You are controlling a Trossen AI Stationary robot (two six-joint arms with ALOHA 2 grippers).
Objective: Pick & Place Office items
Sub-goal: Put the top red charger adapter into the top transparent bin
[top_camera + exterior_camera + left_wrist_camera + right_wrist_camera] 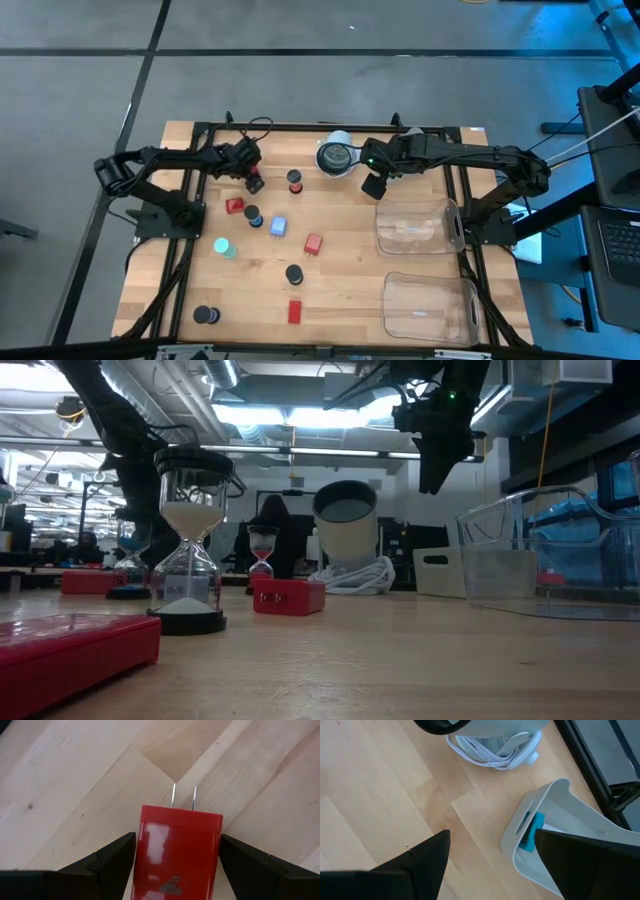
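The red plug block [178, 851] sits between the left gripper's [177, 862] dark fingers [112, 860]; its two metal prongs point forward over bare wood. Narrow gaps show on both sides of it, and its lower part is cut off, so I cannot tell whether it is clasped or loose. From above, the same gripper [250, 172] lies at about 11 o'clock on the table [340, 270], with the block [256, 185] peeking out at its tip.

The other office items lie spread over the left half: a black-topped sand timer [294, 180] near 12 o'clock, a red block [234, 206], a black disc [253, 215], a pale blue rectangle [278, 227], another red block [313, 243], a teal round piece [224, 246], black discs [294, 273] and [205, 315], and a red block [294, 311] at 6 o'clock. Open wood lies between them.

The right gripper [374, 186] hangs spread open and empty near 1 o'clock, beside the white-and-dark round device [337, 157] and its coiled cable [492, 750]. Two clear bins [418, 226] [432, 304] fill the 3-to-5 o'clock side, close to the table's edge.
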